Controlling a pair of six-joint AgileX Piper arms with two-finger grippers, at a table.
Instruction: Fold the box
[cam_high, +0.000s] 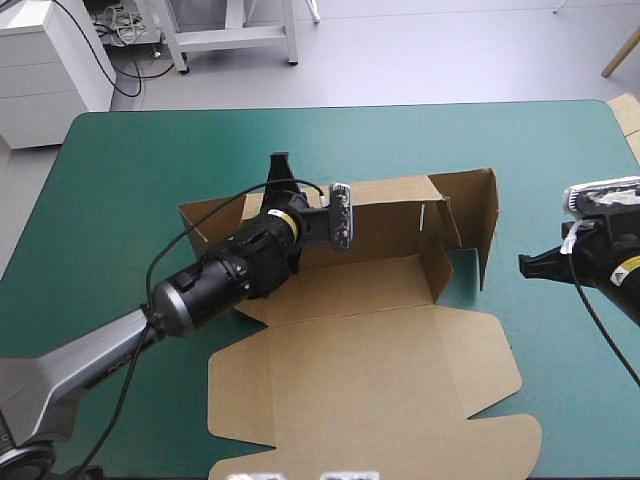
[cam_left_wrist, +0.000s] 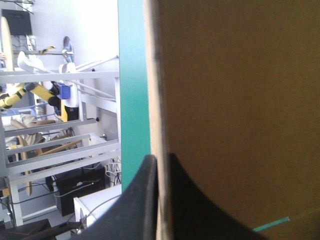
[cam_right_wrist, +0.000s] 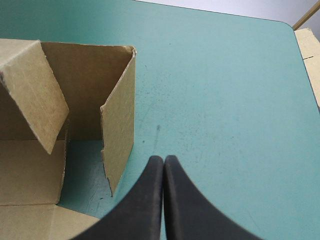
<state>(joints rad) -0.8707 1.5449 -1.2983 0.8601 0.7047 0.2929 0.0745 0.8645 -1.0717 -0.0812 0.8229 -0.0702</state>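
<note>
Box (cam_high: 372, 372) (brown board, walls raised); left gripper (cam_left_wrist: 159, 165) pinches one wall.

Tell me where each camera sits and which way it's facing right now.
High view: above and behind the robot, looking down on the table, box and both arms.
Left wrist view: on the left arm, looking along the left gripper, shut on a raised box wall.
Right wrist view: on the right arm, looking along the shut right gripper past the box's right end.
Shared: all three show the box.
</note>
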